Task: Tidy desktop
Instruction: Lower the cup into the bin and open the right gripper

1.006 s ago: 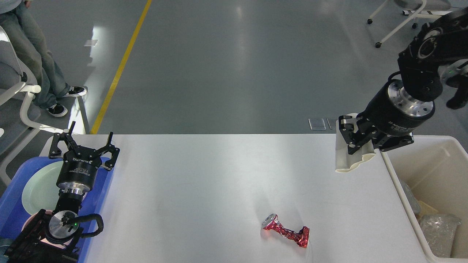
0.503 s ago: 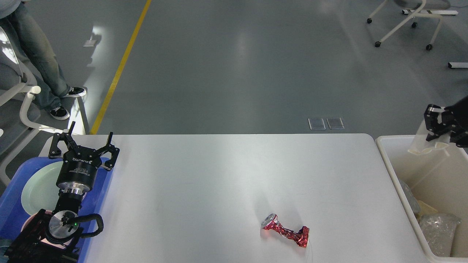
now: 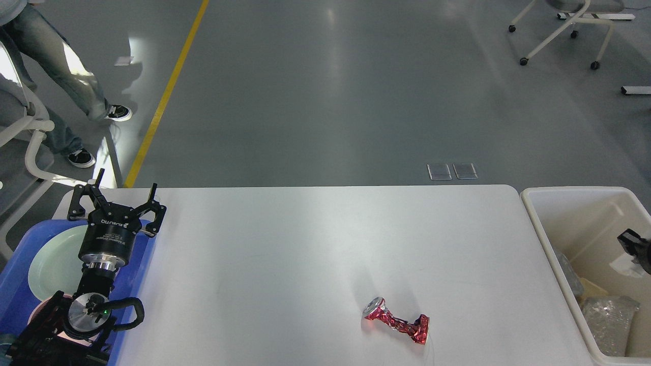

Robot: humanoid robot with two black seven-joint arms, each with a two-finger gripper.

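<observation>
The worktop [image 3: 305, 254], a wide white-grey slab with rounded corners, fills the lower middle of the head view. A crushed red can [image 3: 397, 321] lies on its side near the front right. The left gripper [image 3: 118, 199] hovers over the blue tray [image 3: 140, 277] at the worktop's left end, its jaws spread apart and holding nothing; a pale green plate [image 3: 51, 259] lies in the tray. Just beside the right end stands a cream bin [image 3: 559, 195]. The right gripper [image 3: 635, 245] shows only as a dark corner over the bin, and I cannot tell how its jaws stand.
</observation>
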